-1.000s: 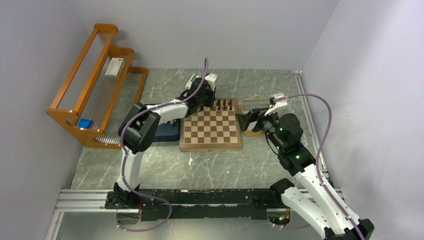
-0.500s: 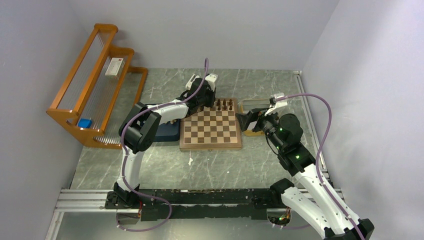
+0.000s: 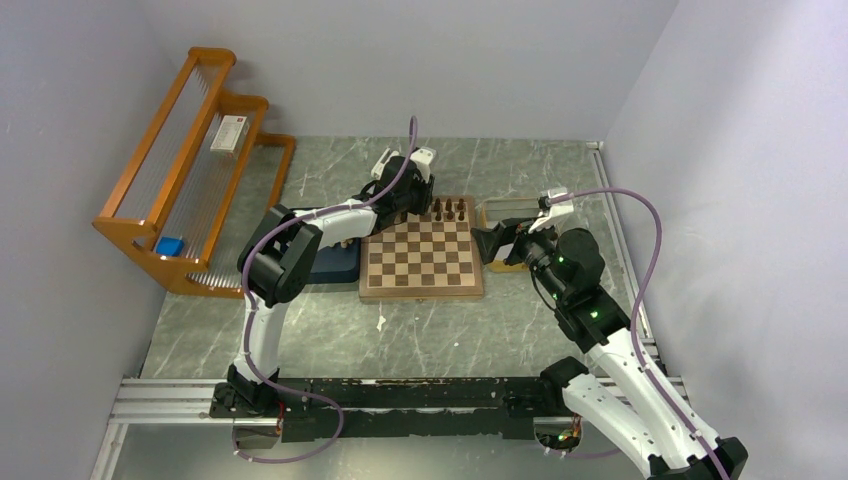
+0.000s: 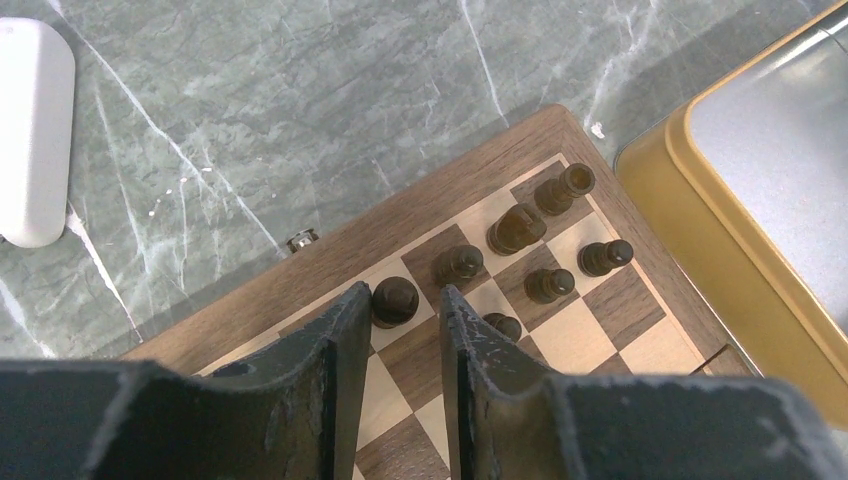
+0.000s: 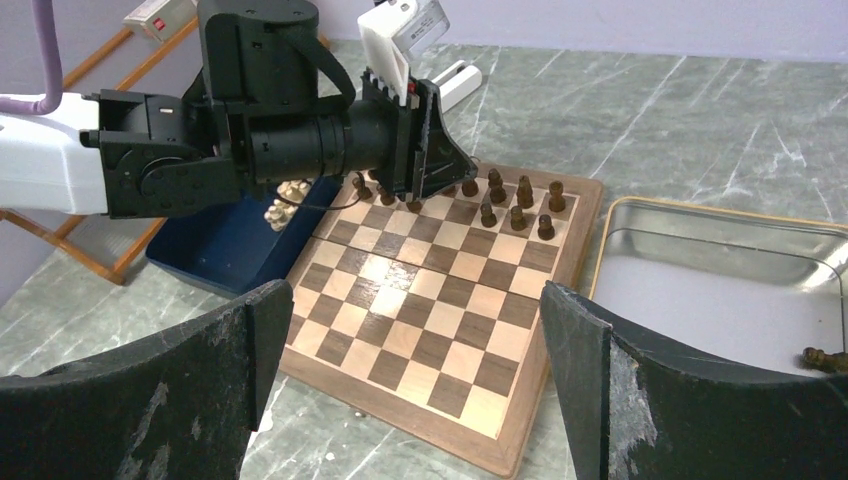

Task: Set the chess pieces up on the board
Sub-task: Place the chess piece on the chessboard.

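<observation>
Just now the left gripper (image 4: 402, 312) has begun to let go. Its jaws were pinched close a moment ago and now stand a little apart, with a narrow gap slightly wider than the dark brown turned wooden chess piece (image 4: 394, 297) standing between the fingertips. That piece seems to rest on its own base on the far row of the square brown-and-tan checked wooden board (image 3: 420, 262), so this reads as a placement just finished, adding one more dark man to the back rank.

Left of the board sits the dark blue tray (image 5: 230, 252), with pale pieces heaped inside. The released piece stands upright, long axis vertical, head up. The six other dark pieces (image 4: 515, 228) gathered toward the board's far right corner stand the same way. The near rows are bare of men.

Right of the board, the right gripper (image 5: 415, 312) hangs with its jaws spread wide and nothing in them. Beyond the board's right edge lies the yellow-rimmed metal tray (image 5: 700, 209), where one dark piece (image 5: 825, 358) lies on its side.
</observation>
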`<state>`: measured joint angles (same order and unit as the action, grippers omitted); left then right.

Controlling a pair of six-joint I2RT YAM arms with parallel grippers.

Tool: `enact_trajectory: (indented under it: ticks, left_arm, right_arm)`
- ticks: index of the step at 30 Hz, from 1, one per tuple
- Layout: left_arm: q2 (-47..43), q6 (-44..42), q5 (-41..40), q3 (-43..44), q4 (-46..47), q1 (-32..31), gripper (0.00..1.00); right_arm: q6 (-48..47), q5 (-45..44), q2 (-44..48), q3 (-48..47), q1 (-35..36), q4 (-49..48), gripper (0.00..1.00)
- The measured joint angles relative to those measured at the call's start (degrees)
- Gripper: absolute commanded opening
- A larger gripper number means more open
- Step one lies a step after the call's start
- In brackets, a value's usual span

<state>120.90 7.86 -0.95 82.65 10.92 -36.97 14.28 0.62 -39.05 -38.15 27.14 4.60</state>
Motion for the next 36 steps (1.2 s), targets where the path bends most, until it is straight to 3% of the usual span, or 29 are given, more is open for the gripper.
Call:
enact_trajectory:
  ticks: [18, 28, 34, 35, 36]
  left_arm:
    - [0.35, -0.37, 0.09, 2.36, -2.64, 0.00, 0.45]
    - [0.22, -0.09, 1.25, 8.02, -6.84, 0.02, 0.53]
    - [-3.45, 2.27, 3.23, 8.11, -11.87, 0.90, 0.75]
    - [-4.81, 2.75, 3.80, 8.15, -13.09, 0.96, 0.95]
    - [-6.43, 3.21, 4.37, 8.17, -14.27, 1.16, 0.98]
  right_arm:
    - [0.13, -0.24, -0.35, 0.48, 0.00, -0.35, 1.00]
    - [4.55, -6.47, -2.21, 1.03, 0.00, 0.55, 1.00]
    - [5.95, -8.26, -4.57, 0.76, 0.00, 2.38, 1.00]
    - [6.23, -8.79, -4.90, 0.76, 0.00, 2.62, 1.00]
    - [6.49, -9.38, -5.20, 0.76, 0.00, 2.78, 1.00]
